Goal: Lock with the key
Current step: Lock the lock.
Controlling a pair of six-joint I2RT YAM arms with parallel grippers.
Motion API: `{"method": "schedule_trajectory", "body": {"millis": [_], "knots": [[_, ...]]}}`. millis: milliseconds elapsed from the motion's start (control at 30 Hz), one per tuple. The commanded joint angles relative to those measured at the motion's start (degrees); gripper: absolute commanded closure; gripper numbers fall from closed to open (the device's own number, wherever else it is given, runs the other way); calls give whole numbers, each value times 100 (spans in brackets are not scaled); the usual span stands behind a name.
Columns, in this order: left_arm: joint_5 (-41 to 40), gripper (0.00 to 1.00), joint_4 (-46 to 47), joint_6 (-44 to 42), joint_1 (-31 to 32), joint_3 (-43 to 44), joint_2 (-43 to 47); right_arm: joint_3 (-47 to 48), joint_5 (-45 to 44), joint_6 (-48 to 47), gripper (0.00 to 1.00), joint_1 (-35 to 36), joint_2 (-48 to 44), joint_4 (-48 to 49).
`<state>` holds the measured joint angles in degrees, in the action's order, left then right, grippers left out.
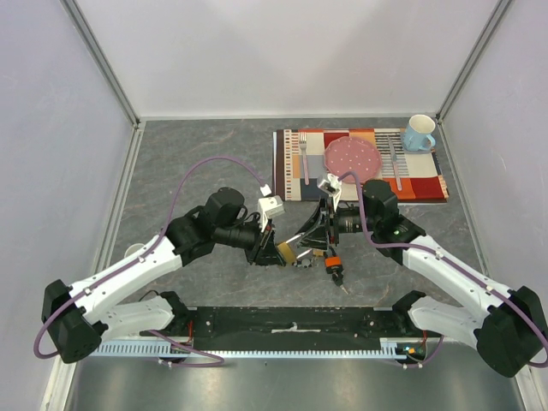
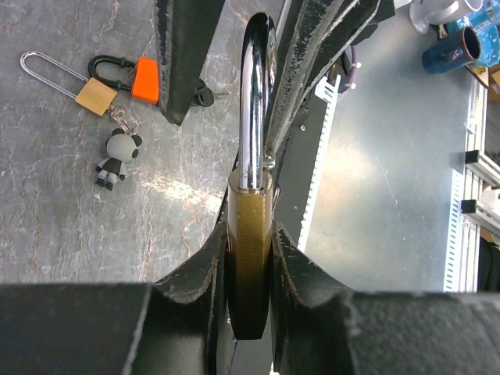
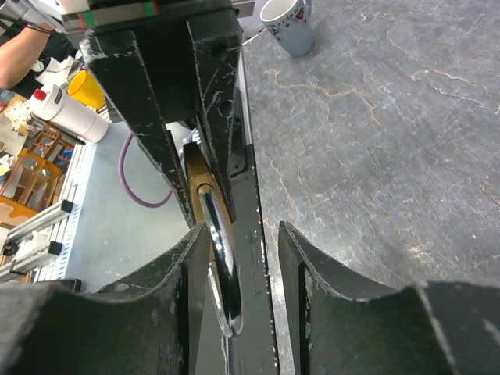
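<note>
A brass padlock stands edge-on between my left gripper's fingers, which are shut on its body. Its chrome shackle points away towards the right arm. In the right wrist view the shackle lies between my right gripper's fingers, close against the left one, with a clear gap to the right one. From above, both grippers meet at the padlock near the table's middle front. What looks like a black-headed key pokes out from behind a right finger; most of it is hidden.
On the table beside the grippers lie a second brass padlock with a long shackle, a panda charm and an orange lock. A placemat with pink plate, fork, knife and blue mug sits back right. A white cup stands left.
</note>
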<state>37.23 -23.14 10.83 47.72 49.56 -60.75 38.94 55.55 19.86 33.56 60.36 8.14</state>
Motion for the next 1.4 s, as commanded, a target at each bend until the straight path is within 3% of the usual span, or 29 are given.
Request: {"method": "schedule_trajectory", "body": {"millis": [0, 100, 233, 367, 500, 600, 633, 667, 933, 1000, 1100, 1133, 1200, 1233, 1367], "knots": [[82, 98, 178, -143, -9, 414, 266, 114, -88, -193, 52, -8, -42, -67], [205, 98, 187, -143, -17, 405, 204, 88, -53, -131, 53, -16, -33, 47], [319, 98, 178, -134, 0, 440, 90, 61, 96, 97, 42, -16, 2, 354], [337, 98, 204, -169, 0, 441, 55, 61, 149, 255, 40, 10, 11, 627], [346, 98, 222, -151, 0, 449, 19, 88, 193, 256, 53, 54, 116, 662], [311, 98, 266, -151, -9, 405, 19, 96, 246, 177, 72, 89, 213, 592], [302, 98, 283, -151, 0, 405, 11, 114, 246, 124, 96, 107, 239, 540], [293, 98, 292, -143, -9, 405, 11, 158, 237, 63, 100, 107, 257, 374], [-462, 96, 652, 42, -9, 256, -95, 219, -210, -17, 100, 107, 301, 171], [-576, 91, 827, 112, -52, 221, -139, 237, -360, -8, 100, 107, 319, 109], [-507, 75, 1248, 261, -175, 107, -183, 255, -580, 1, 100, 115, 397, 12], [-437, 64, 1346, 305, -228, 89, -200, 255, -641, 27, 100, 116, 406, -14], [-218, 52, 1722, 472, -412, 45, -200, 255, -782, 114, 100, 107, 415, -14], [-156, 37, 1890, 534, -465, 19, -200, 255, -817, 167, 100, 107, 415, 47], [248, 27, 2664, 885, -869, -236, -165, 254, -984, 518, 100, 107, 380, 337]]}}
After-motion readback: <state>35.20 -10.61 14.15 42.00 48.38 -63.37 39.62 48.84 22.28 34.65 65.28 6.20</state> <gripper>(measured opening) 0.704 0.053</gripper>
